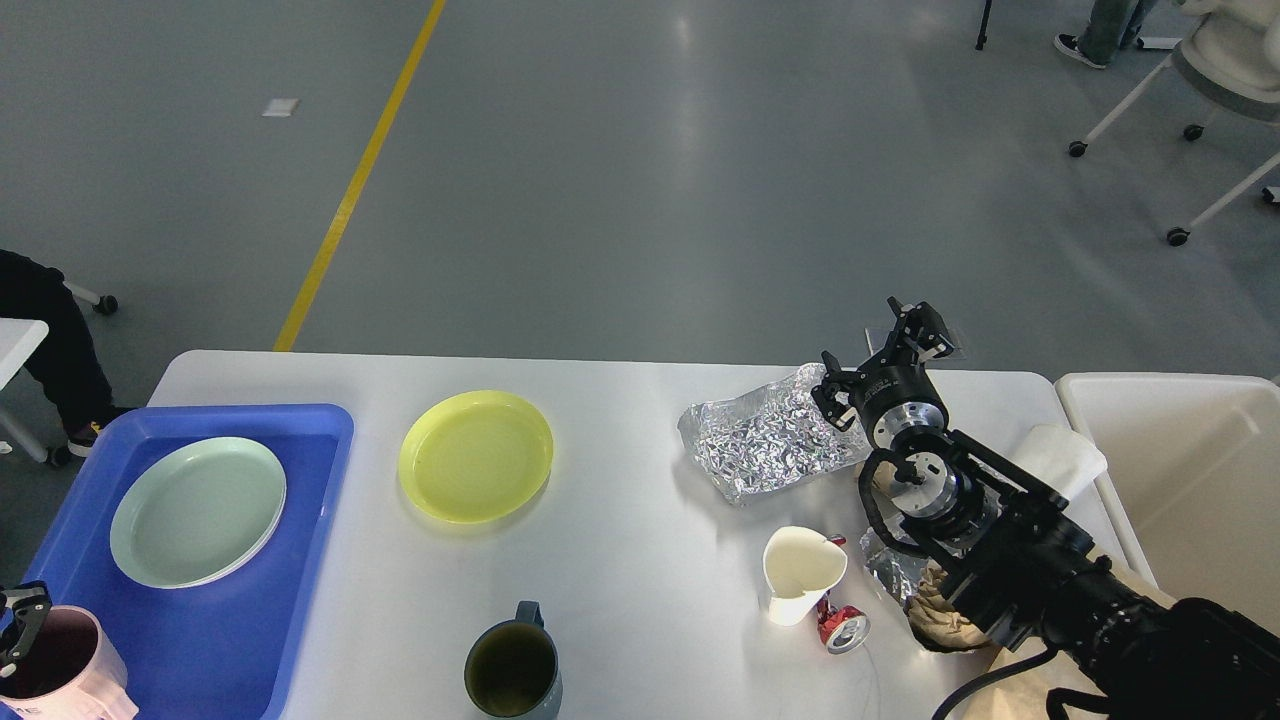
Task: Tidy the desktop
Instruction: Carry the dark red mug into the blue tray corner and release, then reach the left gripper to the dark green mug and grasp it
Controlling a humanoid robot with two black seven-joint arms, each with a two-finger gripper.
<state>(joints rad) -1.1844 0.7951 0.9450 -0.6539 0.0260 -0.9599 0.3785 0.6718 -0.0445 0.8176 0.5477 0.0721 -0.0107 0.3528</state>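
Visibly wide-spread right gripper [878, 352] jaws, empty.

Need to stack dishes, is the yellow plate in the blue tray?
Out. The yellow plate lies on the desktop, right of the blue tray.

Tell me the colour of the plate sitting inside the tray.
Pale mint green; the plate lies in the blue tray, clearest in the head view.

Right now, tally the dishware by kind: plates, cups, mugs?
Plates: 2, yellow plate on the desktop, pale green plate in the blue tray
Cups: 1, paper cup
Mugs: 2, grey mug, pink mug
Total: 5
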